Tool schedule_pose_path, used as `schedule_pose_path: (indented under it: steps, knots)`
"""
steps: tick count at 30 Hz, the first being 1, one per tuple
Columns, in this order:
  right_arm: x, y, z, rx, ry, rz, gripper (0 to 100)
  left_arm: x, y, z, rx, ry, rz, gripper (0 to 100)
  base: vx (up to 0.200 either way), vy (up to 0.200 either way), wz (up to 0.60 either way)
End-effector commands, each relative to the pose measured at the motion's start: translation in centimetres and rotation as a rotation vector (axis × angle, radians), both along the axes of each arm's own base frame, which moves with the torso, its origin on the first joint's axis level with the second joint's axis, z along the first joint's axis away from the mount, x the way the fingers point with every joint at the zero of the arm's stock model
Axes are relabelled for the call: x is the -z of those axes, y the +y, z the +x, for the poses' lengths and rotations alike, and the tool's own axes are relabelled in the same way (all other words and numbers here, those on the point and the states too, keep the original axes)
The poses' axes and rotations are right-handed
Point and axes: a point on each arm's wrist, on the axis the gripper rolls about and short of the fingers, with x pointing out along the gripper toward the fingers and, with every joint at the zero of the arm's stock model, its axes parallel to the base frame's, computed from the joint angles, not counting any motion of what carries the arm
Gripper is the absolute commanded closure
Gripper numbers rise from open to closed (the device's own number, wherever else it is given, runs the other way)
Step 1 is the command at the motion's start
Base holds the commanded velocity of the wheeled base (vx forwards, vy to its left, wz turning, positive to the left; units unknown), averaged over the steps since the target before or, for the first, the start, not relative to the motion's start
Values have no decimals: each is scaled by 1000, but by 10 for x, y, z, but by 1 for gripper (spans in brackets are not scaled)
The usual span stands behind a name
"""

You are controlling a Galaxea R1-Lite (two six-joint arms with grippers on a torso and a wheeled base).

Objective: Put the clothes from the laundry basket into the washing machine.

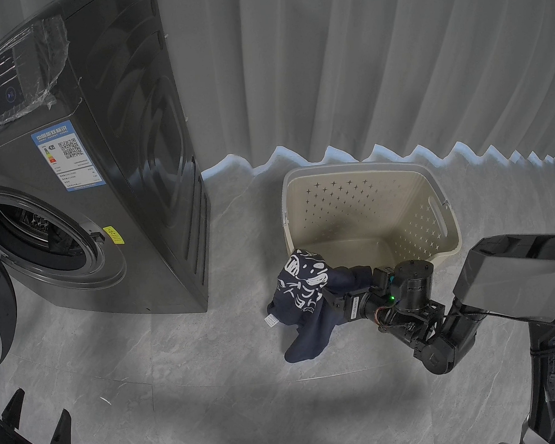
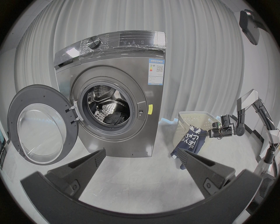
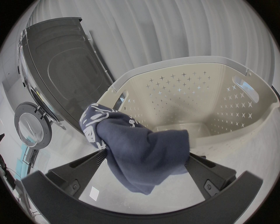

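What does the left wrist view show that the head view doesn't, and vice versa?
Left wrist view adds: the inside of the washing machine, its drum with a dark item in it; the open door whole; the control dial.
Head view adds: the floor of the laundry basket from above, apparently bare, and a handle slot.
Both: washing machine front, laundry basket, navy printed garment at the open right tool, open left tool, curtain.

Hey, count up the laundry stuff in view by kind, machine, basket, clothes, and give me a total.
Washing machine: 1
Laundry basket: 1
Navy garment, between the right gripper's open fingers: 1
Dark item in the drum, probably clothing: 1
Total: 4
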Motion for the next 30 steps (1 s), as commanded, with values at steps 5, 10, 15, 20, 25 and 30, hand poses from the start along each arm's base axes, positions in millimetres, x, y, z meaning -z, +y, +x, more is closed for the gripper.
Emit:
schedule_pose_path:
  steps: [5,10,15,20,25,30]
  knots:
    - [8,11,10,-15,-20,19,100,5,0,1,-4,10,-2,0,0,0,0]
    - [3,13,6,-27,-43,36,100,5,0,1,-4,12,-2,0,0,0,0]
    - [-6,15,-6,-54,-69,55,100,5,0,1,-5,12,-2,0,0,0,0]
    - [-33,11,-23,-68,-108,89,100,5,0,1,-4,13,-2,0,0,0,0]
    - [-98,5,-59,-115,-242,208,100,5,0,1,-1,12,-1,0,0,0,0]
    - [-140,-3,-97,-166,-316,303,100,5,0,1,5,12,4,0,0,0,0]
